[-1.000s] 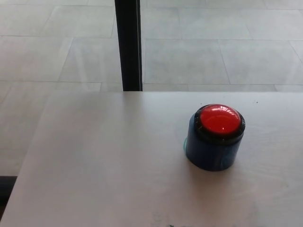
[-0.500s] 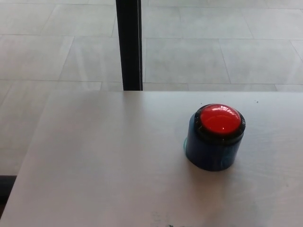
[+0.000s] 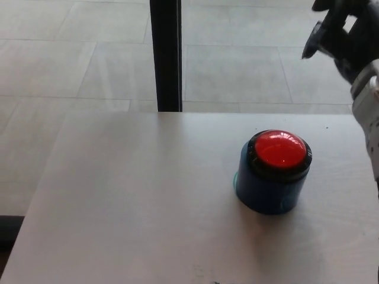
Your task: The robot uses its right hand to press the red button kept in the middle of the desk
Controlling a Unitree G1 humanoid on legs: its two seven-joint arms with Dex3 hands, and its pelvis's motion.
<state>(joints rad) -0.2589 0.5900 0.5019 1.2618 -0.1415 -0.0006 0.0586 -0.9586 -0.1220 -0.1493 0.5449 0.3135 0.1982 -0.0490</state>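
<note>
A domed red button (image 3: 279, 149) with a black ring sits on a round blue base (image 3: 267, 192), standing on the pale desk (image 3: 130, 201) right of its middle. My right hand (image 3: 340, 32), black with a white forearm behind it, hangs in the air at the picture's top right corner. It is well above and to the right of the button and touches nothing. Part of the hand is cut off by the picture's edge. My left hand does not show.
A black upright post (image 3: 166, 56) stands just behind the desk's far edge. Grey floor tiles (image 3: 71, 53) lie beyond it. The desk's left edge (image 3: 37, 201) runs diagonally down the picture's left side.
My right hand and forearm have come into the picture at the top right, where earlier no arm showed. The view has shifted slightly; the button stays in place.
</note>
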